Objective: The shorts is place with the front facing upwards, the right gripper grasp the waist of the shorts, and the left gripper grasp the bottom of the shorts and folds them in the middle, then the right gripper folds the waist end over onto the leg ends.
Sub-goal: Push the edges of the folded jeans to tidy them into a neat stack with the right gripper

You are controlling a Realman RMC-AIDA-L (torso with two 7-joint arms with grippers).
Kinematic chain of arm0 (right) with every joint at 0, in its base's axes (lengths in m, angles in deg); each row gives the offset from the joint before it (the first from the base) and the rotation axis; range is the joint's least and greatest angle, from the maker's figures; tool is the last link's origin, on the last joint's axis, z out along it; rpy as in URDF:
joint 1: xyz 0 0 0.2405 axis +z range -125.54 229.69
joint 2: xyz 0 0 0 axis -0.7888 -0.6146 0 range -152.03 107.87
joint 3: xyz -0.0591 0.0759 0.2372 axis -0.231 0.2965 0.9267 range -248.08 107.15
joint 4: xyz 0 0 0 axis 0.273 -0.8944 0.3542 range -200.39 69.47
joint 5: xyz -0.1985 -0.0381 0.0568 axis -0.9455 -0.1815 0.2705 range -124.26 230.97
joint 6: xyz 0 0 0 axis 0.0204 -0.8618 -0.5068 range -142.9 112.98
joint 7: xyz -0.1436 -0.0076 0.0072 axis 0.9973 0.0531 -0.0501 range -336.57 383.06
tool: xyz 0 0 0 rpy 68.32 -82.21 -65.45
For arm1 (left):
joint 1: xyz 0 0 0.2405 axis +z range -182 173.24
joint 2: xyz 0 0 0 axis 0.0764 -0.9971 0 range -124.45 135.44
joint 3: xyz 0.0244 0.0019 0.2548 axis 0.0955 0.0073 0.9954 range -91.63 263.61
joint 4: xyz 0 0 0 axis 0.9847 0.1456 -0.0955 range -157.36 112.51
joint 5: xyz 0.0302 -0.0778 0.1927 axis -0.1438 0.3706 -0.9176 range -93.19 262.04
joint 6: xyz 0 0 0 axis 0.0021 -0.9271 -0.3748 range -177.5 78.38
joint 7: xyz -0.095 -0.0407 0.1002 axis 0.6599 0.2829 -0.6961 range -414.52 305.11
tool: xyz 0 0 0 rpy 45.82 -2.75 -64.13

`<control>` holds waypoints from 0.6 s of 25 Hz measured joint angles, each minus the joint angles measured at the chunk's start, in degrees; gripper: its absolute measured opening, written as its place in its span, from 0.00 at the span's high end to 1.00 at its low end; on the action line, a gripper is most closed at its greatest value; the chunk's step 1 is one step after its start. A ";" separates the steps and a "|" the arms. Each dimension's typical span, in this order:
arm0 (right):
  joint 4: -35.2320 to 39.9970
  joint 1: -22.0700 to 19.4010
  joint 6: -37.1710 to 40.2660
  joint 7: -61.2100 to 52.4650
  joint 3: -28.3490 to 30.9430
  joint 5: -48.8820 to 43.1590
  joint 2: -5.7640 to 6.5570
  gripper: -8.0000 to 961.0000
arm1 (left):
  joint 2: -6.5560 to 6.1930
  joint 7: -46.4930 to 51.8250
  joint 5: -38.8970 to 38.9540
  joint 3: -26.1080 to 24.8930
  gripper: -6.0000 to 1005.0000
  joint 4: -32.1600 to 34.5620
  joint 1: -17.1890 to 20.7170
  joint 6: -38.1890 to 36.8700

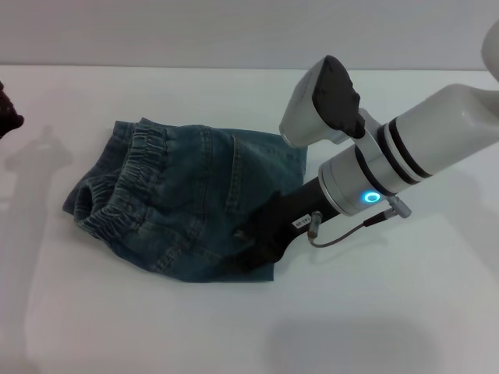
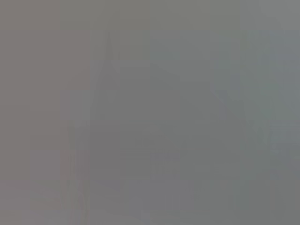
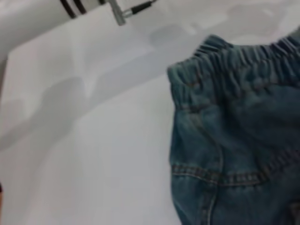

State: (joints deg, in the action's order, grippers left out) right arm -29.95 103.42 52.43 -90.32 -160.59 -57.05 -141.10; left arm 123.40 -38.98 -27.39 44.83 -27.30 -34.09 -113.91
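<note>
The blue-green denim shorts lie in a folded, bunched heap on the white table. Their gathered waist is at the head view's left end. My right gripper reaches in from the right of that view on a silver-grey ringed wrist with a lit ring. Its black claw rests on the shorts' near right corner, covering the cloth there. The bottom of the shorts is not clear to see. My left gripper is only a dark shape at the far left edge, apart from the shorts. The right wrist view shows the waist and stitched denim. The left wrist view is plain grey.
The white table stretches all round the shorts, with a pale wall behind. A thin grey cable loops below the right wrist. The left arm and its cable plug show beyond the waist in the right wrist view.
</note>
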 joint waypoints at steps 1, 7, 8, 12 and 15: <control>-0.36 0.06 -0.33 0.00 0.00 -0.09 0.01 0.40 | 0.00 0.00 0.00 0.04 0.97 -0.15 0.00 0.01; -1.38 0.05 -4.71 0.09 -0.20 -0.34 0.05 0.40 | 0.05 0.09 0.01 0.08 0.97 -0.38 -0.02 0.00; -1.39 0.08 -5.29 0.11 -0.23 -0.35 0.07 0.40 | 0.09 0.07 0.01 0.09 0.97 -0.39 -0.05 0.01; -1.27 0.22 -6.89 0.34 -0.17 -0.37 0.15 0.40 | 0.13 0.08 0.02 0.27 0.97 -0.54 -0.08 0.07; -0.02 0.10 -7.32 0.69 0.00 -0.40 0.17 0.40 | 0.13 0.34 0.02 0.41 0.97 -0.57 -0.04 0.09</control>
State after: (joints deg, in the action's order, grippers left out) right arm -29.97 103.52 45.11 -89.63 -160.59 -57.46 -140.92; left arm 123.53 -38.63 -27.37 45.24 -27.87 -34.12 -113.82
